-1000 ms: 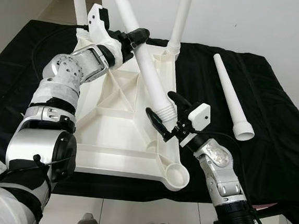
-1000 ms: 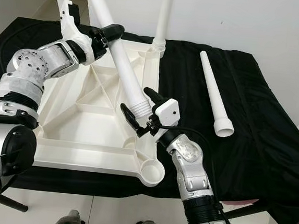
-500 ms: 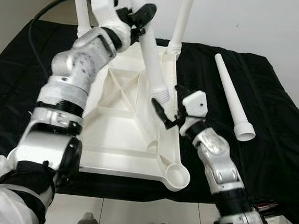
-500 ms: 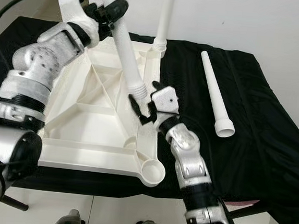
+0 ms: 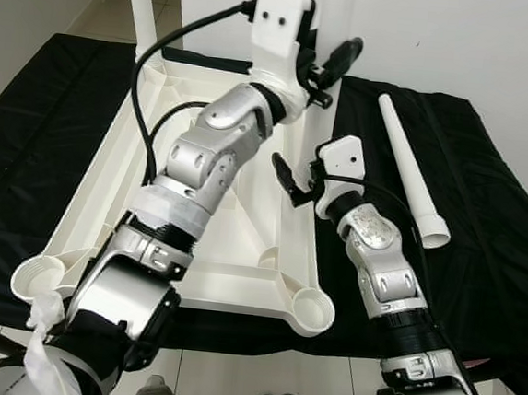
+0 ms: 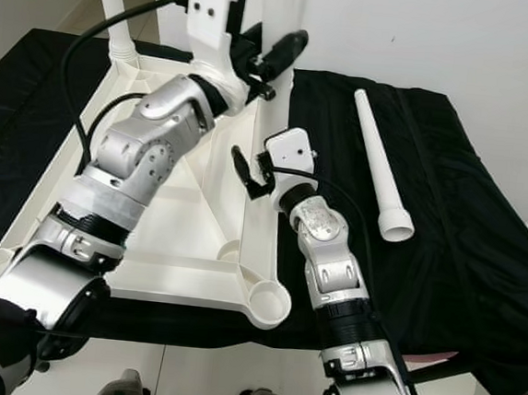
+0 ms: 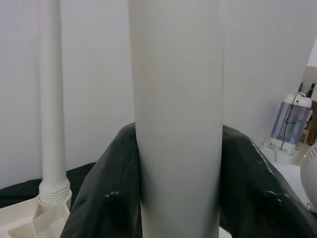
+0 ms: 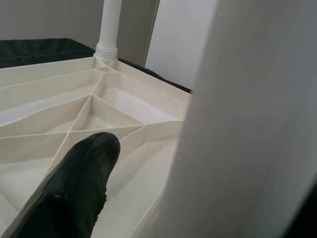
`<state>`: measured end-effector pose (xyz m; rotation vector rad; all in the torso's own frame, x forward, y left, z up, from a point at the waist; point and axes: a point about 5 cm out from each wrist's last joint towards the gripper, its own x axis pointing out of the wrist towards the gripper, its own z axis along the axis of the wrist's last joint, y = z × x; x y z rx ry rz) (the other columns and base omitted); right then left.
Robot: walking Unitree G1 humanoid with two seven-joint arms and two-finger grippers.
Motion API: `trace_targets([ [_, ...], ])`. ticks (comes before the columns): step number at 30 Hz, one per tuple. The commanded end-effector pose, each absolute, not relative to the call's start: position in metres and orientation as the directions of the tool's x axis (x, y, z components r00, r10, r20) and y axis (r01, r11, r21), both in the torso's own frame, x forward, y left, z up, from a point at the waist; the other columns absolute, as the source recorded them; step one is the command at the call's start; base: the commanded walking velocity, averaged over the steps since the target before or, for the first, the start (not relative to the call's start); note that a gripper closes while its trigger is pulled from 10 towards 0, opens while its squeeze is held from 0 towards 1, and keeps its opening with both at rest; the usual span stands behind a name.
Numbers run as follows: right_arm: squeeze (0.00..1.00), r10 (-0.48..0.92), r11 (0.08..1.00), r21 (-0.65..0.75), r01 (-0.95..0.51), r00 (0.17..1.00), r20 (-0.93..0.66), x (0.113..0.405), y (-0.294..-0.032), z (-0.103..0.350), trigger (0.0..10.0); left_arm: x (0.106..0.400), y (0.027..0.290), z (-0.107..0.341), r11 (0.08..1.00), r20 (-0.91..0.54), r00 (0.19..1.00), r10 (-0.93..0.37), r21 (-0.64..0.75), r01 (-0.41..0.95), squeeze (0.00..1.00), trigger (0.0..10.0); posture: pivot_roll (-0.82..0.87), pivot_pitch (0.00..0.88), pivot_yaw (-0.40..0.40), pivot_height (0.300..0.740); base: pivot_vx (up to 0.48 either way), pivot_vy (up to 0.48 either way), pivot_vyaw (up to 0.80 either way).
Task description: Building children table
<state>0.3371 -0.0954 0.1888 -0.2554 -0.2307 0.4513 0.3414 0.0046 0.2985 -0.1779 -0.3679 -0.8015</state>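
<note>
Left tool swung right, gripping leg

Bright, even indoor light, sharp in the head views and soft at close range in the wrist views.

The white ribbed plastic tabletop and pale wall verge on overexposed, while the black cloth swallows its folds into near-flat dark. Shadows are faint and diffuse. Straight edges bow slightly toward the corners. In the wrist views, the thick white plastic leg and one black finger sit close and out of focus.
</note>
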Motion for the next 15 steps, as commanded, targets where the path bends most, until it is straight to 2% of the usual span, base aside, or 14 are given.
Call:
trace_targets([
  [1, 0.00, 0.443, 0.871, -0.305, -0.385, 0.885, 0.146, 0.3401, -0.0949, 0.1896, 10.0, 0.3355, -0.0012, 0.3015, 0.674, 0.404, 0.611, -0.680, 0.018, 0.738, 0.00, 10.0, 0.08, 0.006, -0.054, 0.740, 0.000, 0.000, 0.00],
  [15, 0.00, 0.391, 0.903, -0.236, -0.360, 0.915, 0.102, 0.3470, -0.0945, 0.1931, 10.0, 0.3283, -0.0088, 0.3011, 0.666, 0.420, 0.591, -0.689, 0.045, 0.745, 0.00, 10.0, 0.08, 0.008, -0.055, 0.740, 0.000, 0.000, 0.00],
])
